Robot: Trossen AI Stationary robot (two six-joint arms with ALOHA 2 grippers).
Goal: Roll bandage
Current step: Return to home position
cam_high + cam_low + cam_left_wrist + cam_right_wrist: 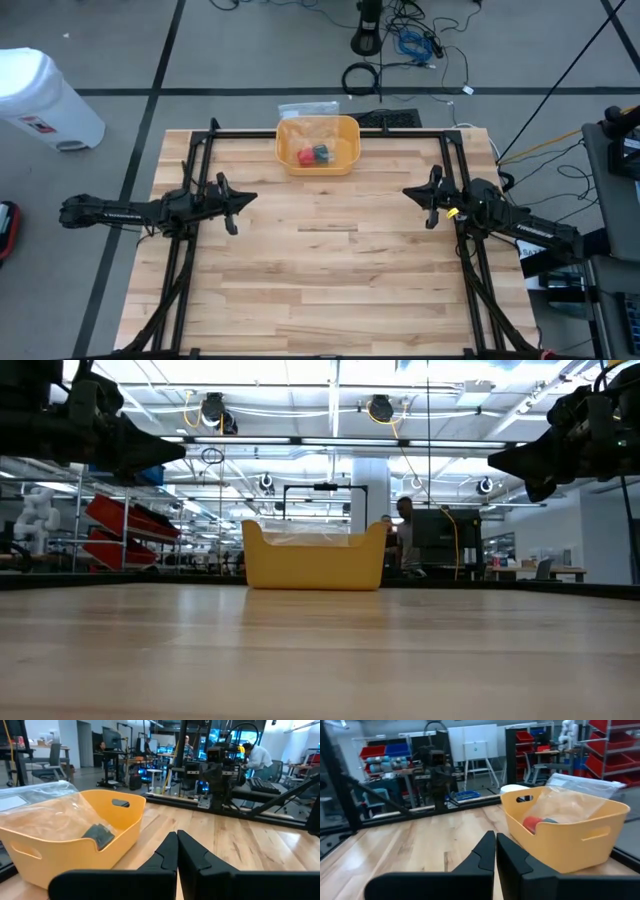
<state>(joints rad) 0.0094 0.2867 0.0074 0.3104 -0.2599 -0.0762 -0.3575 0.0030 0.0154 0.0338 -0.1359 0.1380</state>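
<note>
A yellow bin (318, 167) stands at the middle of the table's far edge. A clear plastic bag (560, 802) lies in it, holding a red thing (305, 155) and a dark thing (100, 836). I cannot make out a bandage as such. My left gripper (250, 198) hovers shut over the table's left side, pointing level toward the middle. My right gripper (408, 192) hovers shut over the right side, facing it. Neither gripper has anything between its fingers, and both stand well clear of the bin.
Black frame rails (330, 133) run along the far edge and down both sides of the wooden table (330, 280). A white container (45, 100) stands on the floor beyond the far left corner. Cables (410, 45) lie on the floor behind the table.
</note>
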